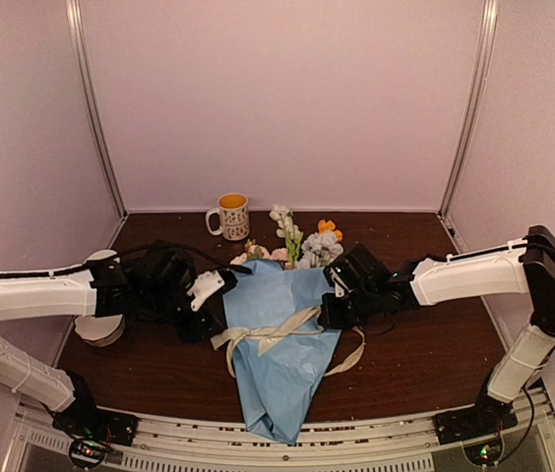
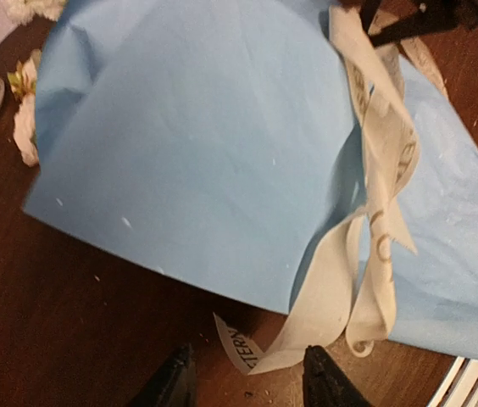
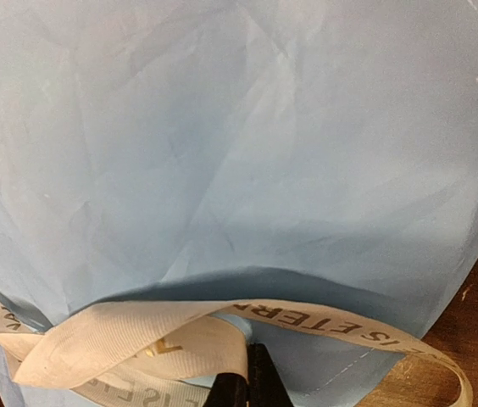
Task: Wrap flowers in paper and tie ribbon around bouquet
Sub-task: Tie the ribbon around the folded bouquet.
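The bouquet (image 1: 279, 388) is laid flat on the dark brown bench (image 1: 425, 354). Its light blue paper (image 3: 222, 153) is folded into a matte, softly creased cone that narrows toward the near edge. Small pastel and orange flowers (image 1: 307, 244) are seen at the wide far end. A flat, cream, woven ribbon (image 3: 137, 335) printed with dark letters is looped across the cone. The left tool (image 2: 247, 373) is held partly open, with a curled ribbon end lying loose just beyond its black fingers. The right tool (image 3: 246, 380) is closed against the ribbon. Whether the band is pinched cannot be told.
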Controlling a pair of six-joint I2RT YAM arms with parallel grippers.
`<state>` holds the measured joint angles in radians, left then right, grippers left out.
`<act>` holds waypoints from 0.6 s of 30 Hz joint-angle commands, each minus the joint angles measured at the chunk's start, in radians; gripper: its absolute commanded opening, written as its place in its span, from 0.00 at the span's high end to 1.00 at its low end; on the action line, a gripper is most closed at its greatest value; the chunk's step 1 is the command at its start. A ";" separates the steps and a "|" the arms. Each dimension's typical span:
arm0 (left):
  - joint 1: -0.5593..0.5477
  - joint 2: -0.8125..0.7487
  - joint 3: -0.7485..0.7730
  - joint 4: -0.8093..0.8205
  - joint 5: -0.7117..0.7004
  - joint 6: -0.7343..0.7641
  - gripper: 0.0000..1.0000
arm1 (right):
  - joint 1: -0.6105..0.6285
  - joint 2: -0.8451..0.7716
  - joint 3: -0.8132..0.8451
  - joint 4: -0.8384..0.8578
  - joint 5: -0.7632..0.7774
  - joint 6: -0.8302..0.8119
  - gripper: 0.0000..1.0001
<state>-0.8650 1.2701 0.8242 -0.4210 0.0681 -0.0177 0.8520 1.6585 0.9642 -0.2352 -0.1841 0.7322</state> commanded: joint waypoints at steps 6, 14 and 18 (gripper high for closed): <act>-0.016 0.119 -0.103 0.129 -0.108 -0.108 0.40 | -0.001 0.012 0.024 0.001 -0.006 -0.005 1.00; -0.028 0.188 -0.130 0.259 -0.062 -0.084 0.59 | 0.000 0.001 0.024 -0.011 -0.006 -0.008 1.00; -0.027 0.129 -0.136 0.268 -0.151 -0.143 1.00 | -0.001 -0.018 0.043 -0.057 0.024 -0.024 1.00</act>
<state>-0.8902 1.4494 0.6994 -0.2352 -0.0059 -0.1081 0.8520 1.6684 0.9661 -0.2440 -0.1871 0.7296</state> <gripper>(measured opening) 0.051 0.002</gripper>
